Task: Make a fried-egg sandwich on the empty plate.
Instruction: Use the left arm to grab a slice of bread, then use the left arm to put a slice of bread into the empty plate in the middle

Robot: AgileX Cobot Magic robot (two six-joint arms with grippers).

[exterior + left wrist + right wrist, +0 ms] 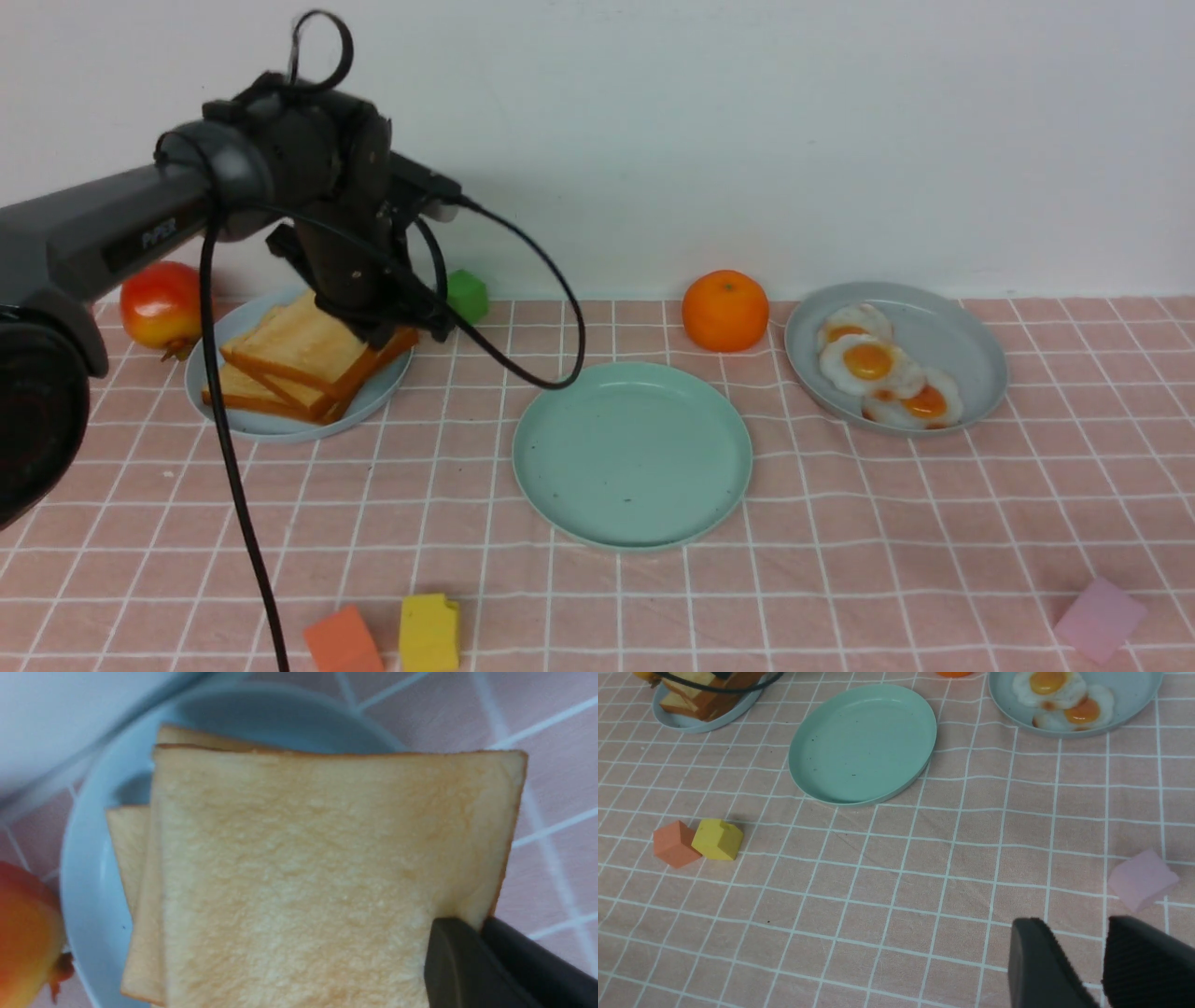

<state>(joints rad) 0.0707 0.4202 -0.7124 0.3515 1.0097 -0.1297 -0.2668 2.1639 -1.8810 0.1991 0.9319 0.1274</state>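
Several golden toast slices are stacked on a pale blue plate point(271, 425) at the back left. My left gripper point(387, 331) is shut on a corner of the top toast slice point(299, 341). In the left wrist view that slice point(303, 872) fills the picture and its corner sits between the two black fingers point(481, 921). The empty plate point(631, 455), mint green, lies in the middle. Three fried eggs point(868, 359) lie on a grey plate point(962, 345) at the back right. My right gripper point(1073, 924) hovers open over bare cloth, with nothing between its fingers.
An orange point(725, 310) sits between the mint and grey plates. A red fruit point(161, 303) stands left of the toast plate, a green block point(467, 295) to the right of it. Orange point(344, 642) and yellow point(429, 633) blocks lie near the front edge, a pink block point(1100, 618) at the front right.
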